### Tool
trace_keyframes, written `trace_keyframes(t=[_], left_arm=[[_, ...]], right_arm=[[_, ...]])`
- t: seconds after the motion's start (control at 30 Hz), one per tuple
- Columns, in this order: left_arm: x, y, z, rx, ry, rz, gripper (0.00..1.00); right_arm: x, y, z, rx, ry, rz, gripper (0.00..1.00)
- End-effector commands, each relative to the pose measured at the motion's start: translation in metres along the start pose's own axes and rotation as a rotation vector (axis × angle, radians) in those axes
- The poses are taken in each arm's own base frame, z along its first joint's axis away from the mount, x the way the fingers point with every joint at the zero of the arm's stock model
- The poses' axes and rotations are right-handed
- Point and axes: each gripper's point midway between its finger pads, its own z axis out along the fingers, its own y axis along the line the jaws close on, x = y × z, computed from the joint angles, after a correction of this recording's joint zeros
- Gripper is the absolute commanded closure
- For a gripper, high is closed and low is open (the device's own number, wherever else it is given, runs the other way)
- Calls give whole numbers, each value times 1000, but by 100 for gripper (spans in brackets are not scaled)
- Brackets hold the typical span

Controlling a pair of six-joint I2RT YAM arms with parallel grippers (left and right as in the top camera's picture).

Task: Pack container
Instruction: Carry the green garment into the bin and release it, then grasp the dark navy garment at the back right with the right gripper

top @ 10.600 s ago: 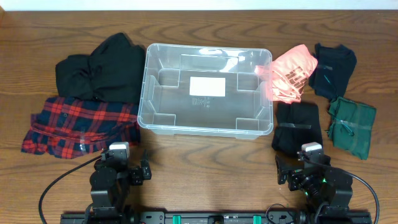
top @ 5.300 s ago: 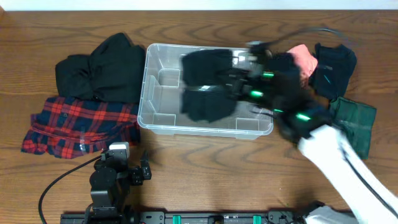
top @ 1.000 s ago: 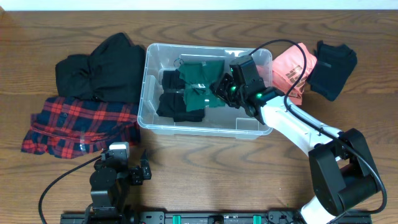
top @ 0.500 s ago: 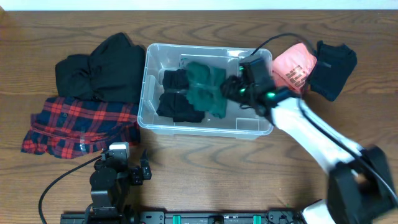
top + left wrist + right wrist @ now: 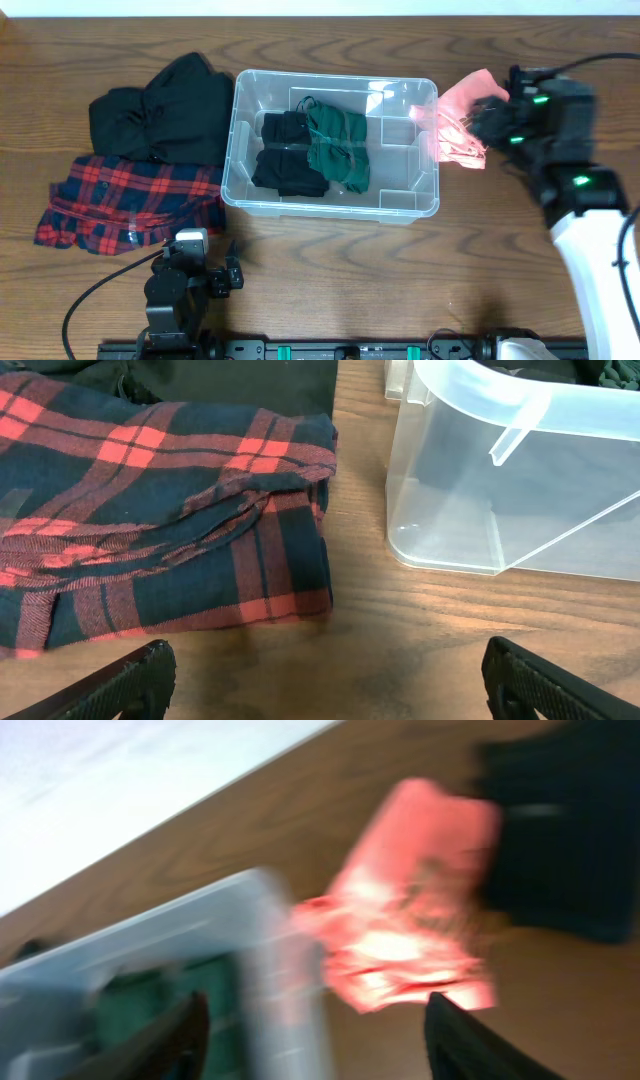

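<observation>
**Item 1, container** (image 5: 398,165): clear bin set at the centre of the table (image 5: 330,270). Black folded clothing (image 5: 285,165) and a green garment (image 5: 338,150) are held in its left and middle, and its right third is bare.

**Item 2, right gripper** (image 5: 320,1038): held over the far right of the table, above the pink garment (image 5: 460,130). The jaws are spread wide and nothing is gripped. The wrist view is blurred.

**Item 3, left gripper** (image 5: 330,685): parked at the near edge. The jaws are spread apart and empty.

**Item 4, unpacked stock:**
- The pink garment is pressed against the right wall of the container.
- A dark garment (image 5: 560,840) is just beside it on the right.
- A black pile (image 5: 160,115) and a plaid shirt (image 5: 120,200) are on the left.

**Item 5, hazards, as judged:**
- The wall or rim could be struck and the bin shoved, because the pink cloth touches it.
- 2 pieces could be lifted together, since the dark garment lies so close.
- If only 1 layer is pinched, the fold could open and be left draped over the rim instead of inside
- If the release comes too far left, the stacked clothing could be rumpled
</observation>
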Motion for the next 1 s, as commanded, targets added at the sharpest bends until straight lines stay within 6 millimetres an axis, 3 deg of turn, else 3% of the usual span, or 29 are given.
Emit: trace_keyframes(t=[0.0, 0.17, 0.3, 0.6, 0.87, 0.97], left_arm=[[3, -1, 2, 5, 3, 12, 2], [3, -1, 2, 5, 3, 12, 2], [3, -1, 2, 5, 3, 12, 2], [3, -1, 2, 5, 3, 12, 2], [3, -1, 2, 5, 3, 12, 2], [3, -1, 2, 5, 3, 12, 2]], right_arm=[[-15, -48, 12, 34, 29, 43, 27], [-24, -138, 39, 152, 58, 198, 24], [-17, -179, 69, 155, 102, 267, 22], [-4, -207, 141, 60, 115, 309, 27], [17, -225, 178, 49, 136, 405, 27], [20, -223, 188, 24, 135, 443, 28]])
